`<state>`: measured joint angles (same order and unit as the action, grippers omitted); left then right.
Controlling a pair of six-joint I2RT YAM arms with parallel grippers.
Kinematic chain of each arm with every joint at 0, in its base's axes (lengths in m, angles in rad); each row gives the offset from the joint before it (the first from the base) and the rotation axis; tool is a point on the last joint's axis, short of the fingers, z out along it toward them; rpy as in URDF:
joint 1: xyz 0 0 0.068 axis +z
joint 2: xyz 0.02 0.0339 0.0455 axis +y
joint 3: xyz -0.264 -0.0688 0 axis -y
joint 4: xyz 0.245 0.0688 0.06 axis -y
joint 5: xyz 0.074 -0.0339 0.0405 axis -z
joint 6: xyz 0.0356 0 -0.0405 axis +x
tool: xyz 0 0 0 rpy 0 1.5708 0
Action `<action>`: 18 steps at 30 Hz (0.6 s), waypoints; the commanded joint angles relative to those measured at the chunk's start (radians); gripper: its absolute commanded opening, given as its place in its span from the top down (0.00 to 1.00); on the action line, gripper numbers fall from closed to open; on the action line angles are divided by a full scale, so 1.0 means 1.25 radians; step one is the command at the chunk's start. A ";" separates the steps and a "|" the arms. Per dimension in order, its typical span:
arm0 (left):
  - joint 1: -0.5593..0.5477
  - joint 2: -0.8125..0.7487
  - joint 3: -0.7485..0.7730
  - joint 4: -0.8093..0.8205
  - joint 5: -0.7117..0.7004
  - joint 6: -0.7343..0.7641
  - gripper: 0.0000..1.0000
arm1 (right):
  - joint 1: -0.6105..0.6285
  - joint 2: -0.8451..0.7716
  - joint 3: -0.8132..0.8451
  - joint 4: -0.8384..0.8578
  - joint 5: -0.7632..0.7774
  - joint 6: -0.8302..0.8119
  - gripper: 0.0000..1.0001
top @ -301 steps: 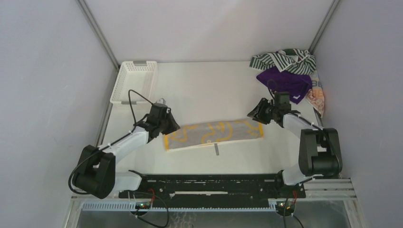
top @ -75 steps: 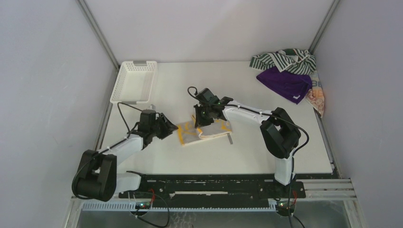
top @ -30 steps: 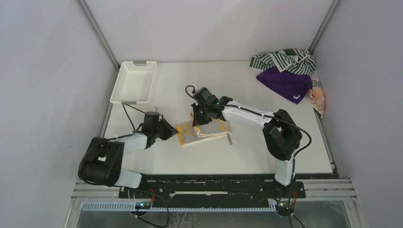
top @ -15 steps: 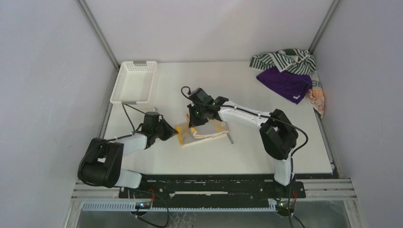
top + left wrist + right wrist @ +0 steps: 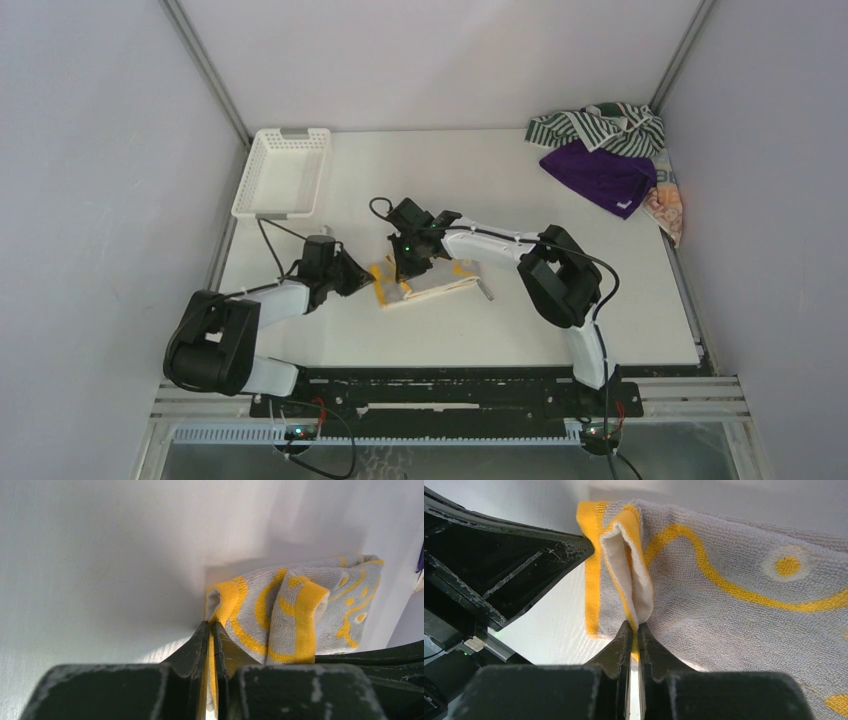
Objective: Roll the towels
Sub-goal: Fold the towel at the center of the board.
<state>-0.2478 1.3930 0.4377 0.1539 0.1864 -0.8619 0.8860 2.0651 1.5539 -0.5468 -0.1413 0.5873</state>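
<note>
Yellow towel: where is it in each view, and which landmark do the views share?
Top external: yellow towel folded on the table, between left gripper and right gripper.
Left wrist: towel centre right, edge clamped at bottom centre.
Right wrist: towel fills the right, fold clamped at bottom centre.
Landmark: the left gripper, black at upper left in the right wrist view.

High rear overview; two close wrist views, likely one shared towel

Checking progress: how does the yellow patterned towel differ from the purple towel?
The yellow-and-grey patterned towel lies folded mid-table, pinched by the left tool and right tool; the solid purple towel sits crumpled at the far right, ungripped. The yellow is patterned, the purple plain. Both are soft cloths.
</note>
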 commanded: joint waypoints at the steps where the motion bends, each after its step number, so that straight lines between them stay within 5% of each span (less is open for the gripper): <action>1: -0.009 -0.022 -0.014 -0.013 -0.014 0.013 0.90 | 0.009 -0.005 0.035 0.011 -0.007 0.020 1.00; 18: -0.012 -0.029 -0.016 -0.018 -0.017 0.012 0.90 | 0.015 0.015 0.041 0.064 -0.069 0.063 0.91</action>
<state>-0.2562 1.3819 0.4377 0.1352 0.1787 -0.8619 0.8898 2.0716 1.5654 -0.5072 -0.1989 0.6460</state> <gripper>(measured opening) 0.098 0.063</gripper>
